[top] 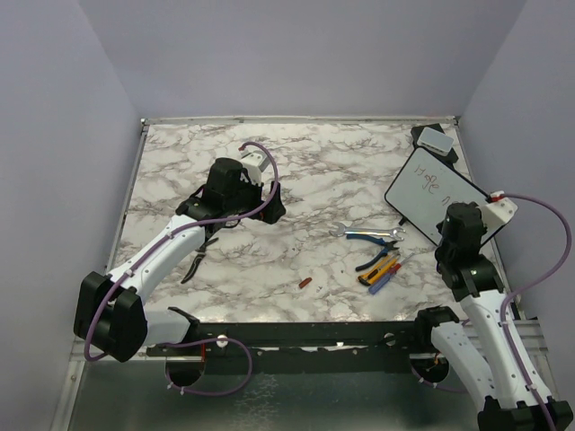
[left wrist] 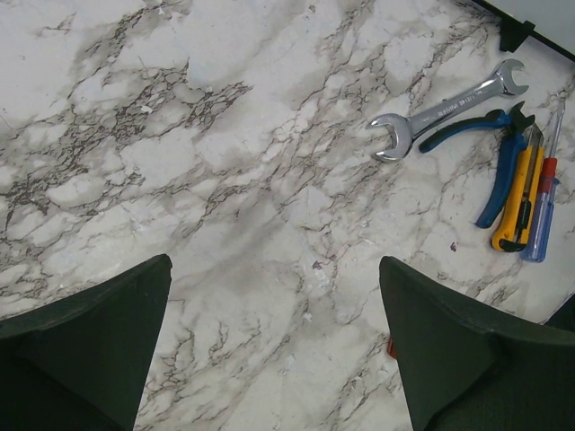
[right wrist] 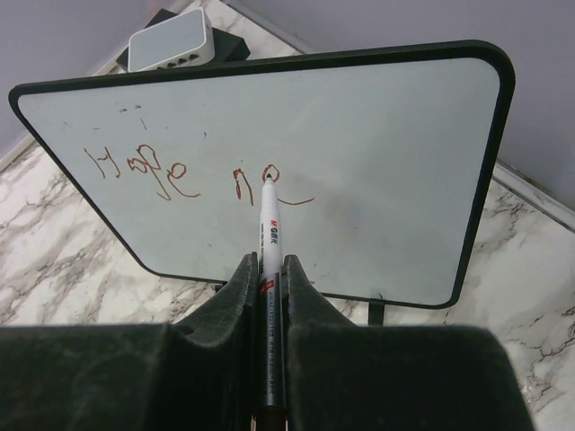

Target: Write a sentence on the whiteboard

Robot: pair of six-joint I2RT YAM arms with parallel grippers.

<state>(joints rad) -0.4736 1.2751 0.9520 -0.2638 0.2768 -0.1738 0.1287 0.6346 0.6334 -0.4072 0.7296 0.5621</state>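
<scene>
whiteboard (top: 436, 193) at 2 o'clock on table (top: 296, 180) | right gripper (right wrist: 268, 262) clamped on marker (right wrist: 269, 224), tip seemingly touching board | one red word plus few strokes written, sentence looks unfinished | left gripper (left wrist: 274, 269) jaws apart, empty

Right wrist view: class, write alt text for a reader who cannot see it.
The right tool, shut on a white marker pen, holds its tip at a black-framed white whiteboard bearing red handwriting. A grey-white block on a black base sits behind the board.
</scene>
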